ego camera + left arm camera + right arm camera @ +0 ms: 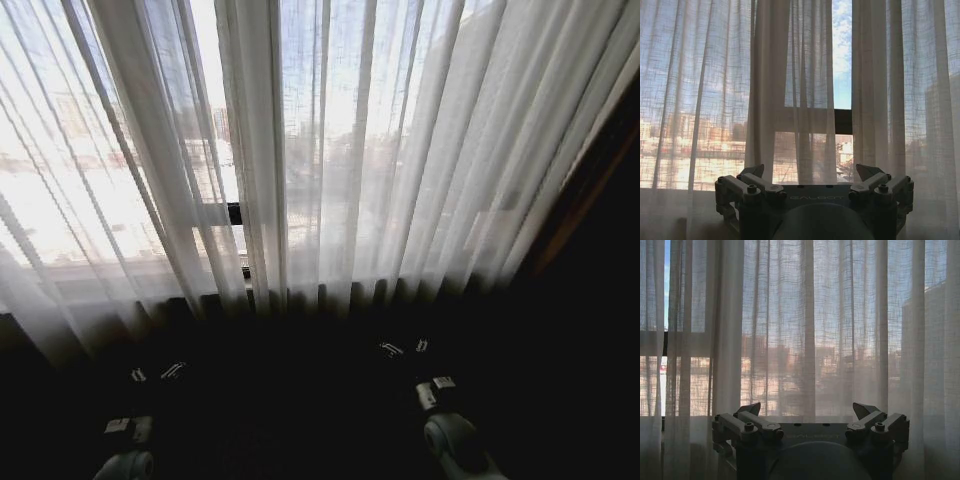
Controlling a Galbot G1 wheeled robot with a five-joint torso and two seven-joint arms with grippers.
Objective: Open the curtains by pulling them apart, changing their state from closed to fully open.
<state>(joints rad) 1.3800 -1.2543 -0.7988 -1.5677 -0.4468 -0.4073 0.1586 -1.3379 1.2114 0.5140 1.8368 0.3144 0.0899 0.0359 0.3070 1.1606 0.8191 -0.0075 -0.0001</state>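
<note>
The curtains hang as two sheer white pleated panels, a left panel (110, 160) and a right panel (400, 150), with a narrow gap between them near the middle. In the head view my left gripper (158, 373) and right gripper (404, 348) sit low in the shadow, short of the hems. The left wrist view has my left gripper (811, 172) open and empty, facing the gap between the curtains (715, 75). My right gripper (807, 410) is open and empty in the right wrist view, facing the right curtain (790, 315) without touching it.
A black window frame bar (234, 213) shows through the gap, also seen as a dark bar (842, 121) from the left wrist. A dark wall edge (590, 190) borders the right curtain. Dark floor (300, 410) lies below the hems.
</note>
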